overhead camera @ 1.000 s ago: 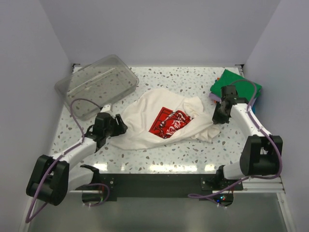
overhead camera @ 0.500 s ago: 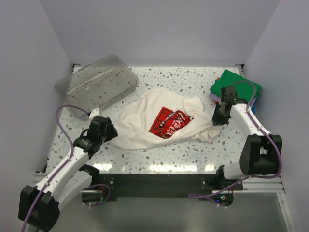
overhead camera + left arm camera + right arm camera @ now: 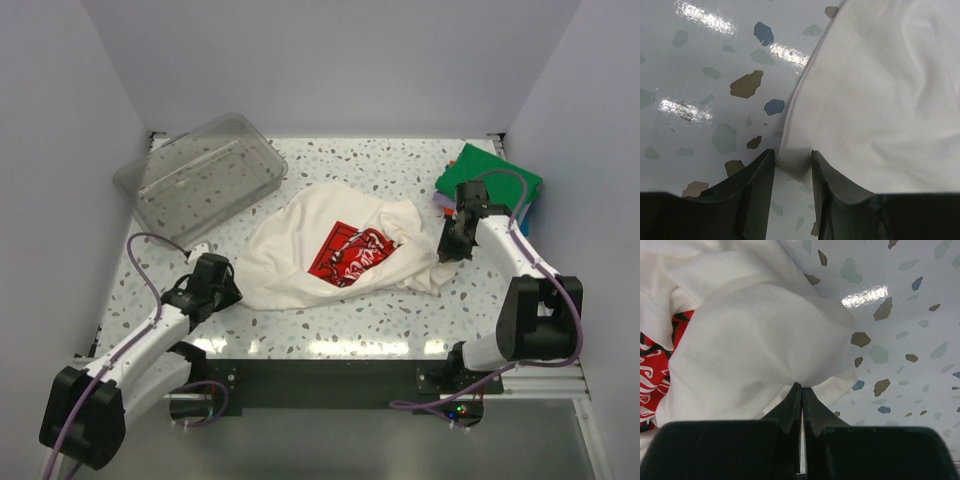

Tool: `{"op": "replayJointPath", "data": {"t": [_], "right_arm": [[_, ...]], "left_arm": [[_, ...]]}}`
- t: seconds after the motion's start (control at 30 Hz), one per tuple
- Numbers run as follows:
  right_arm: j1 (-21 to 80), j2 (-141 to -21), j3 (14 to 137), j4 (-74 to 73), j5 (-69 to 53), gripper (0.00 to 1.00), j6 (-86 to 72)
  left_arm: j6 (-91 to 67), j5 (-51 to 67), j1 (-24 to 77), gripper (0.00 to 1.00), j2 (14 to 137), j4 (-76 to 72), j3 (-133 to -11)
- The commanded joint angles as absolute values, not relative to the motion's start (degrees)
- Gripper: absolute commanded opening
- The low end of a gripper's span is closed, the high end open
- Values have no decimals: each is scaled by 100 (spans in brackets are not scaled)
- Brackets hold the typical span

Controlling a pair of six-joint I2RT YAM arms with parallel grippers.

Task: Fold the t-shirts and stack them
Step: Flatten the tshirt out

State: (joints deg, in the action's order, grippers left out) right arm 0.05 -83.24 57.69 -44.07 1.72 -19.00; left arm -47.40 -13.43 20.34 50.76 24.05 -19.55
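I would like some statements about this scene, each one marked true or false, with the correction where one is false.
1. The white t-shirt lies crumpled on the table with its red print showing. True.
2. The right claw is open and clear of the cloth. False: it is shut on a fold of the white t-shirt.
3. The left claw has its fingers apart, with the shirt's edge between them. True.
4. The clear tub sits at the far right of the table. False: it sits at the far left.
5. The top shirt of the folded pile is green. True.
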Motion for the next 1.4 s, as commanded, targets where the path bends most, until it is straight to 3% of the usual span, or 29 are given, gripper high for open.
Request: {"op": "replayJointPath", "data": {"t": [0.0, 0.17, 0.3, 0.47, 0.63, 0.87, 1.37], "right_arm": [[18, -8218, 5757, -4368, 62, 0, -1837], [18, -8174, 5792, -4403, 79, 0, -1846], [18, -8156, 5809, -4456, 149, 0, -1811], [18, -8139, 5731, -4421, 185, 0, -1784], [17, -8253, 5669, -4333, 88, 0, -1784], [18, -8358, 5766, -4333, 9, 0, -1758], [17, -8376, 5713, -4254, -167, 0, -1819]], "left_arm": [[-4676, -1091, 2057, 39, 5106, 1820, -1925], [-4755, -1037, 2057, 0, 5054, 2354, -2327], [-4877, -1212, 2057, 0, 4764, 3426, -3013], [-5027, -1301, 2057, 14, 4536, 4384, -3787], [-5115, -1222, 2057, 29, 4316, 4790, -3465], [-5229, -1116, 2057, 33, 4430, 4509, -3235], [-5686, -1292, 2048, 29, 5195, 3577, -2558]]}}
